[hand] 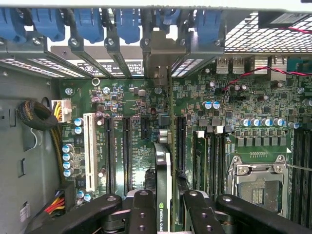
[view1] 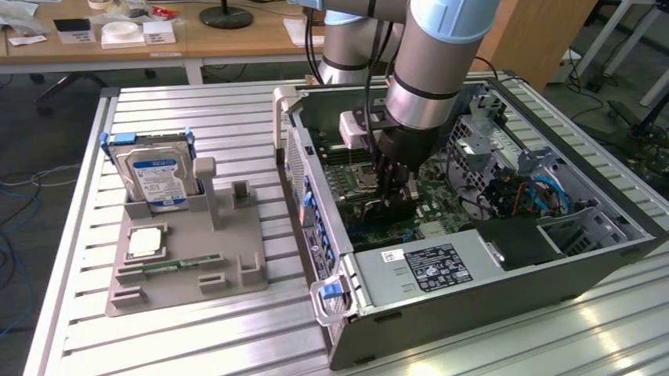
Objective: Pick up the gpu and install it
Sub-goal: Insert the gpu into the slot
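GPU (hand: pixel 164 195) standing on edge between the gripper's (hand: pixel 165 214) two black fingers (hand: pixel 142 214), card seen edge-on in the wrist view with green board and a dark cooler face bearing a green logo near the fingers. Held upright over the motherboard (hand: pixel 136 141), lined up along a long black expansion slot (hand: pixel 180 141), its far end reaching toward the rear slot opening below the blue retention clips (hand: pixel 127 24). Silver bracket end (hand: pixel 157 73) sitting against the rear wall of the case. Cannot tell whether the card edge is fully seated in the slot. Gripper closed on the card, fingers pressed to both faces.

White expansion slot (hand: pixel 89 151) and further black slots lying beside the card, well apart from the empty CPU socket (hand: pixel 257 185) with its metal frame. Yellow and black cable bundle (hand: pixel 41 117) near the case wall.

In the exterior view, arm (view1: pixel 434 55) reaching down into the open computer case (view1: pixel 345 258), gripper (view1: pixel 395 200) low over the board. Grey power supply with white label (view1: pixel 428 266) near the front corner. Outside the case, on the slatted metal table (view1: pixel 209 337), grey parts holder (view1: pixel 178 274) at the exterior view's left, carrying an upright hard drive with a blue-white label (view1: pixel 155 176), a CPU chip (view1: pixel 144 243) lying flat and a narrow green memory stick (view1: pixel 172 265).
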